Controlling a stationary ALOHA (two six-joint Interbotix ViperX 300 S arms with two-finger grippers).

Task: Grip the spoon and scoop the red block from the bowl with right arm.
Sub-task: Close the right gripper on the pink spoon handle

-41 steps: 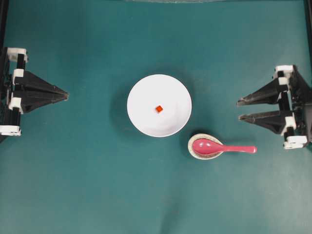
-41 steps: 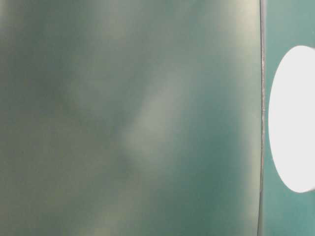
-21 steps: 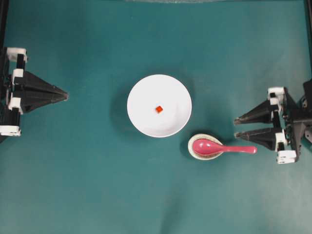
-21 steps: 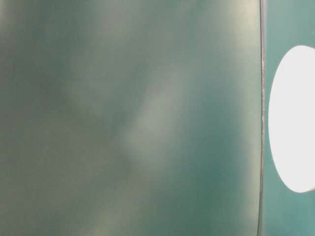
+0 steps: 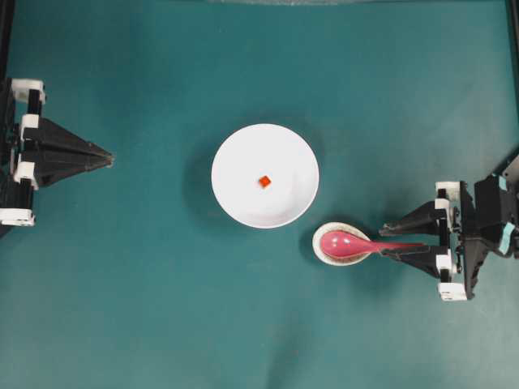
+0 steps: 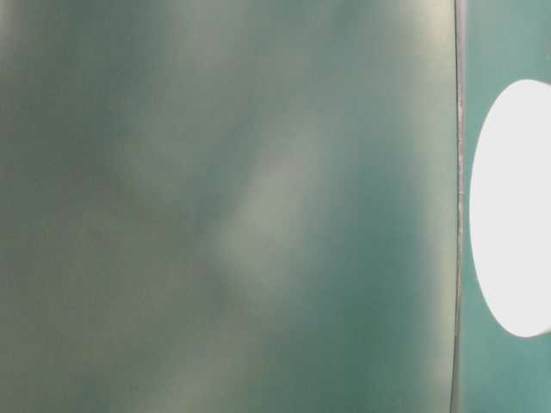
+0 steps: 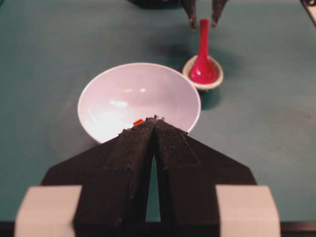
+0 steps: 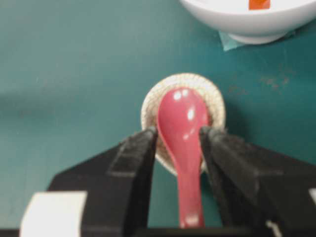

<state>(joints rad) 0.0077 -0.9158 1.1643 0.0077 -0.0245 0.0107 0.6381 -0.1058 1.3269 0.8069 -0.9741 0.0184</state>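
Observation:
The pink-red spoon (image 5: 369, 245) lies with its scoop in a small speckled dish (image 5: 323, 255) and its handle pointing right. My right gripper (image 5: 386, 241) is open, a finger on each side of the handle with a gap on both sides. In the right wrist view the spoon (image 8: 181, 123) runs between the black fingertips (image 8: 148, 136). The white bowl (image 5: 243, 162) stands mid-table with the tiny red block (image 5: 264, 181) inside. My left gripper (image 5: 109, 157) sits shut at the far left, pointing at the bowl (image 7: 118, 94) and the red block (image 7: 138, 121).
The speckled dish (image 8: 148, 104) stands just right of and in front of the bowl (image 8: 247, 22), close to its rim. Teal cloth covers the table all round. The table-level view is a blur with a white rounded shape (image 6: 512, 206) at its right edge.
My right gripper has moved left and toward the table's front edge, from beside the spoon to astride its handle, still open. The left arm, bowl and block have not moved.

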